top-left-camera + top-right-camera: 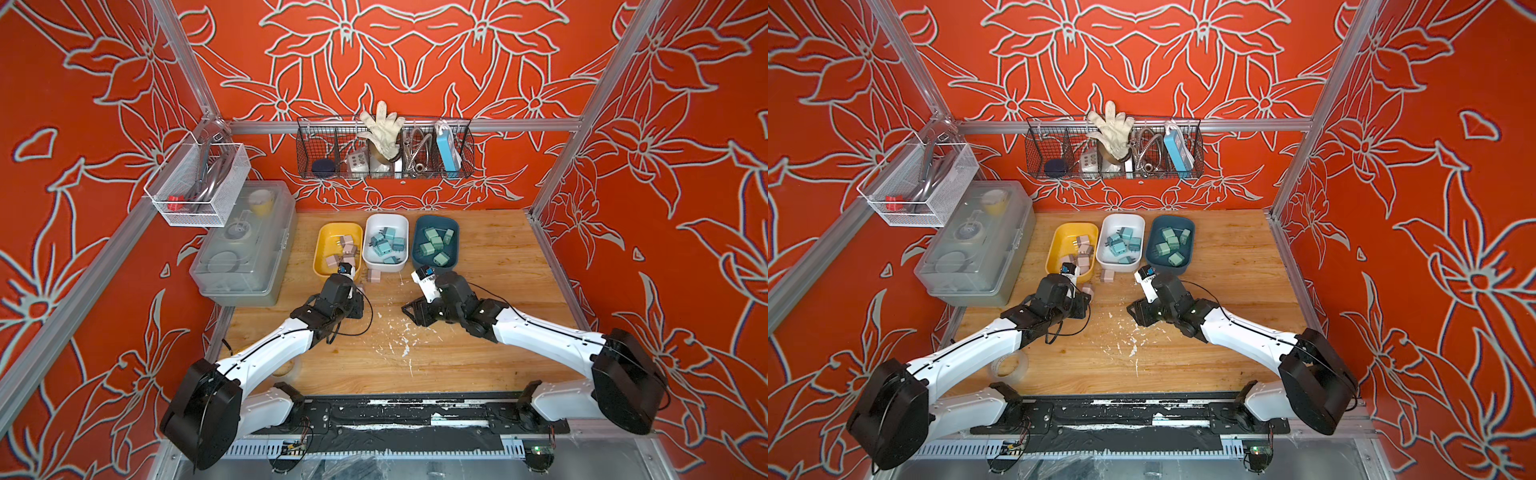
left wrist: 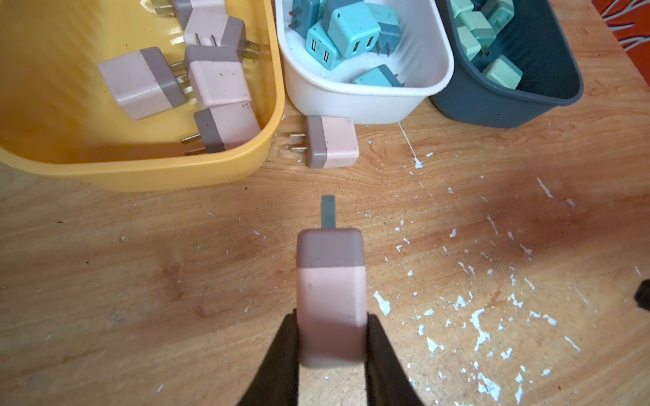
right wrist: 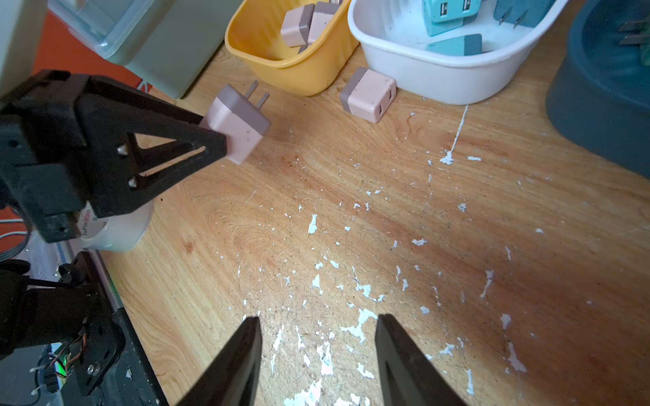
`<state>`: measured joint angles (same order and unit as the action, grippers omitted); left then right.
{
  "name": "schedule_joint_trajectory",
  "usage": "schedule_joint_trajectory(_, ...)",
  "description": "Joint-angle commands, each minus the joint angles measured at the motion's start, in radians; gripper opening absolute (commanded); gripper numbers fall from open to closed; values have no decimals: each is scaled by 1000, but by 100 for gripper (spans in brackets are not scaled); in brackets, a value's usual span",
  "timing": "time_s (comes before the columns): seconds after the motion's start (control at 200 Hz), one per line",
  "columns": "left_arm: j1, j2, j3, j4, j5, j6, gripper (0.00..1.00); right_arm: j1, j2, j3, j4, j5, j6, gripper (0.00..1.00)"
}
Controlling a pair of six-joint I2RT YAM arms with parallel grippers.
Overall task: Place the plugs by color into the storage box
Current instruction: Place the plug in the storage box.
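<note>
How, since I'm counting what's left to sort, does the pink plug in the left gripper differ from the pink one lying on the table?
The held plug is clamped in the left gripper; the loose plug lies free on the table. The held plug's prongs point straight ahead; the loose plug's point sideways at the yellow bin. Both are pale pink with grey ends.

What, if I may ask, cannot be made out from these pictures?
Left wrist view: the dark blue bin is cut off by the top edge, so its green plugs cannot be counted.
Right wrist view: the tape roll is half hidden behind the left gripper.
Both top views: the held pink plug is mostly covered by the left arm.
Top view: the clear toolbox blurs its contents behind the lid.
</note>
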<state>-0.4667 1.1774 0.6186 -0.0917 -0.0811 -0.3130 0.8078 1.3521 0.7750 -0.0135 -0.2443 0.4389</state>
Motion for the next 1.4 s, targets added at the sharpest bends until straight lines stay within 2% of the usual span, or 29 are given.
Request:
schedule_joint_trajectory(0.0, -6, -26, -4, -11, -9, 16, 26, 9, 6, 12, 17, -22, 12, 57)
schedule_joint_trajectory(0.23, 5, -21, 40, -37, -86, 59, 26, 12, 36, 57, 7, -29, 0, 57)
schedule_joint_trajectory(0.51, 121, 34, 100, -2, -43, 78, 25, 13, 75, 175, -59, 23, -71, 57)
schedule_joint_trajectory(0.841, 231, 235, 242, 27, -18, 100, 25, 13, 203, 351, -117, 28, -133, 59)
schedule_joint_trajectory(1.111, 347, 473, 443, 2, 33, 127, 25, 5, 292, 419, -136, 31, -158, 61)
schedule_joint_trajectory(1.306, 379, 631, 623, -79, 35, 155, 31, 1, 346, 471, -155, 31, -164, 61)
schedule_joint_trajectory(1.346, 385, 651, 651, -93, 29, 159, 34, 1, 358, 484, -161, 29, -164, 61)
schedule_joint_trajectory(1.396, 393, 668, 681, -111, 29, 161, 44, 1, 368, 495, -167, 23, -162, 61)
